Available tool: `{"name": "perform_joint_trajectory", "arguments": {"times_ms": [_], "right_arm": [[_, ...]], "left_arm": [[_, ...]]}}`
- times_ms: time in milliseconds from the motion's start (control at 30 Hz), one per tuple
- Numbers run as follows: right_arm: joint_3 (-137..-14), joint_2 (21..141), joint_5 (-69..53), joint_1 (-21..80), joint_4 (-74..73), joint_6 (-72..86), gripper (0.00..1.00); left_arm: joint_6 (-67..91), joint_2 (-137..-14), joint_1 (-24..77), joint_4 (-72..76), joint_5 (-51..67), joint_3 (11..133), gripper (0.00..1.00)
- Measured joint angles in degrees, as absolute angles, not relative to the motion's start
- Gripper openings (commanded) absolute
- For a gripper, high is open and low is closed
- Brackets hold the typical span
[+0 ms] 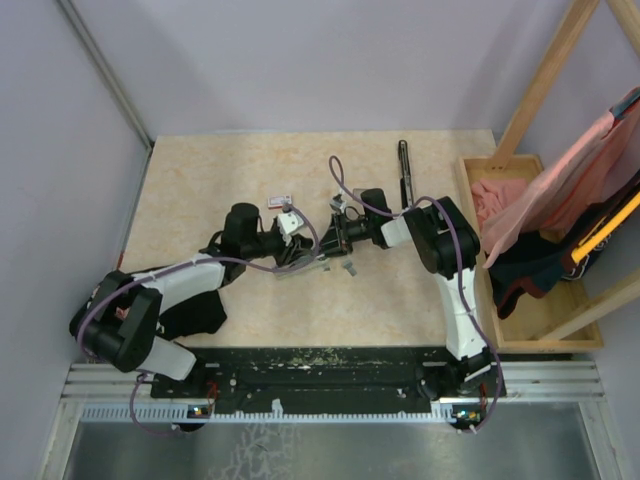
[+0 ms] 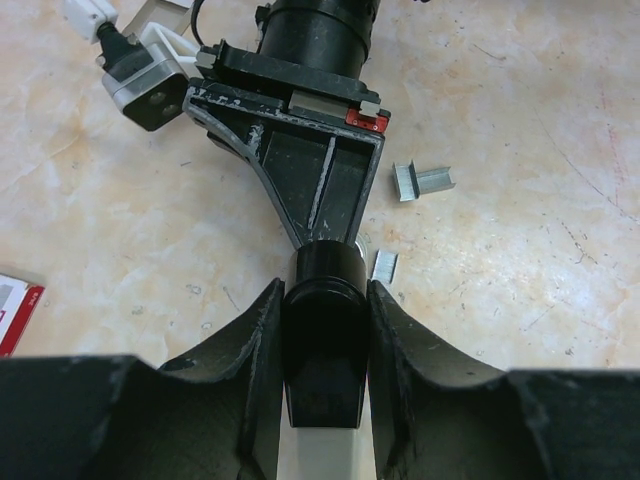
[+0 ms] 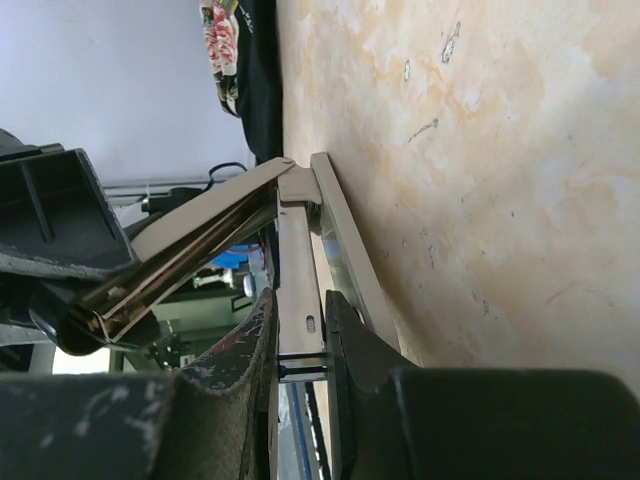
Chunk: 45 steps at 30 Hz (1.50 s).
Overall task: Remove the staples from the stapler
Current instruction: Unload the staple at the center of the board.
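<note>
The stapler [image 1: 318, 256] is held open above the table's middle, between both grippers. My left gripper [image 2: 322, 292] is shut on its rounded black top [image 2: 322, 330], with a white part below. My right gripper [image 3: 300, 300] is shut on the stapler's metal magazine rail [image 3: 297, 250]; the top arm [image 3: 180, 260] is splayed away to the left and the base [image 3: 350, 250] lies to the front left. Two short grey strips of staples lie on the table, one [image 2: 424, 180] in front of the right gripper's body [image 2: 300, 150] and one [image 2: 385, 264] close to my left fingers.
A small red-and-white box [image 1: 280, 200] lies behind the grippers and shows at the left wrist view's edge [image 2: 15, 312]. A long black slim object [image 1: 404, 172] lies at the back. A wooden tray [image 1: 478, 290] with clothes and a wooden rack [image 1: 545, 75] stand on the right.
</note>
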State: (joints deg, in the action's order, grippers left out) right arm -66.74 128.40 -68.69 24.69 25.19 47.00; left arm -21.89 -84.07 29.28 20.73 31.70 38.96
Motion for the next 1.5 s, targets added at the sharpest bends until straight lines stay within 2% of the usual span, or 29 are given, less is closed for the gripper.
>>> {"name": "perform_joint_trajectory", "arguments": {"times_ms": [400,667,1067,1467,1500], "right_arm": [[-66.4,127.4,-67.2,21.7,25.7,47.0,0.0],[-66.4,126.8,-67.4,19.8,24.4,45.4,0.0],[-66.4,126.8,-67.8,19.5,22.2,42.5,0.0],[-66.4,126.8,-69.1,18.4,22.2,41.5,0.0],[-66.4,126.8,-69.1,18.3,22.2,41.5,0.0]], "left_arm": [[-26.2,-75.9,19.3,7.5,42.1,41.3,0.0],[-31.3,-69.7,12.0,-1.8,44.6,40.1,0.0],[-43.0,-64.7,6.9,-12.0,43.3,36.5,0.0],[-53.2,-65.9,5.3,-16.1,35.6,32.8,0.0],[-53.7,-66.3,5.3,-16.3,35.1,32.8,0.02]]}}
